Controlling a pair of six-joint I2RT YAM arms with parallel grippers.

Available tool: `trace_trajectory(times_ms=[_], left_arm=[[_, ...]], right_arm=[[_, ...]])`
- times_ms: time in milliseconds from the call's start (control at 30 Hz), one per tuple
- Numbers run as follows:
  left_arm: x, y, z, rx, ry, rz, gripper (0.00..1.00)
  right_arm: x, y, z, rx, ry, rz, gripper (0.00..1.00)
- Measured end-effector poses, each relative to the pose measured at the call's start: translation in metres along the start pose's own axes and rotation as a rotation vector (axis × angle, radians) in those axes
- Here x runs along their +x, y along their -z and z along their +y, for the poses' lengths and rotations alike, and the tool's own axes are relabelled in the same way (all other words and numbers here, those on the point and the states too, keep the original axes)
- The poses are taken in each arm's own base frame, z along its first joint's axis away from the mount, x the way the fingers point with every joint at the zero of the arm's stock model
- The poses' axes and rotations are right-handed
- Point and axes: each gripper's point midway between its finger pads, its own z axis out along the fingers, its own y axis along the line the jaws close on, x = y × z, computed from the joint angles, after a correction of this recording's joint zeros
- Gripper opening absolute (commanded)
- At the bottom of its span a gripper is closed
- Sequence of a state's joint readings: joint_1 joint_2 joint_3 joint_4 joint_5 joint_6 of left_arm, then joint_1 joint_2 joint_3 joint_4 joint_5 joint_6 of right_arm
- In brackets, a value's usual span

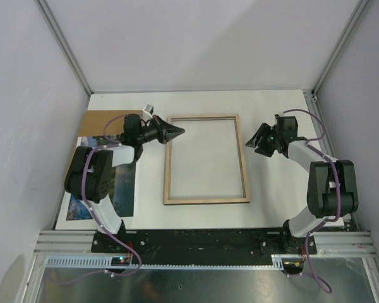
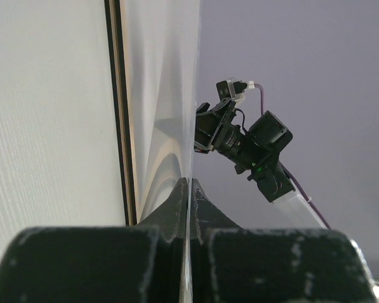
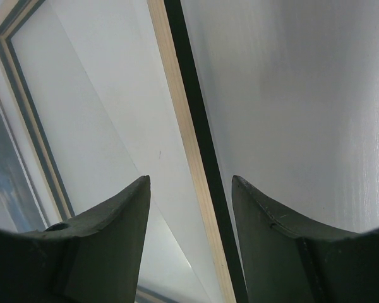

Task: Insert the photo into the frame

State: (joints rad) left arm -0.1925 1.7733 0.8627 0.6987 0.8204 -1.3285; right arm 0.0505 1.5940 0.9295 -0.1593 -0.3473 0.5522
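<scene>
- Jaws: my left gripper (image 1: 177,131) pressed together, empty; my right gripper (image 1: 252,144) apart.
- Nearest, the photo (image 1: 125,186) lies at the near-left corner of the table (image 1: 271,202).
- Mid-table, the frame (image 1: 205,201) lies reverse-up; loading not yet begun, I judge, so next I fetch the photo.

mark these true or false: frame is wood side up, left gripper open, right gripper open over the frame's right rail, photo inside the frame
1. The frame lies pale wood side up. True.
2. The left gripper is open. False: it is shut, at the frame's far left corner.
3. The right gripper is open over the frame's right rail. True: in its wrist view the rail runs between the two fingers.
4. The photo sits inside the frame. False: it lies on the table left of the frame, partly under the left arm.
</scene>
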Motion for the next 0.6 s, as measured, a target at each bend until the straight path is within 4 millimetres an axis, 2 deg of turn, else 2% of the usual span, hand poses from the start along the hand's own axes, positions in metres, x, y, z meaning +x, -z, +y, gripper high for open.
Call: trace_trajectory(times_ms=[600], left_arm=[[-0.0027,0.0038,0.001,0.009,-0.007,-0.007,0.0]], right_arm=[[0.0003,-0.0005,-0.0005,0.001,0.002,0.001,0.59]])
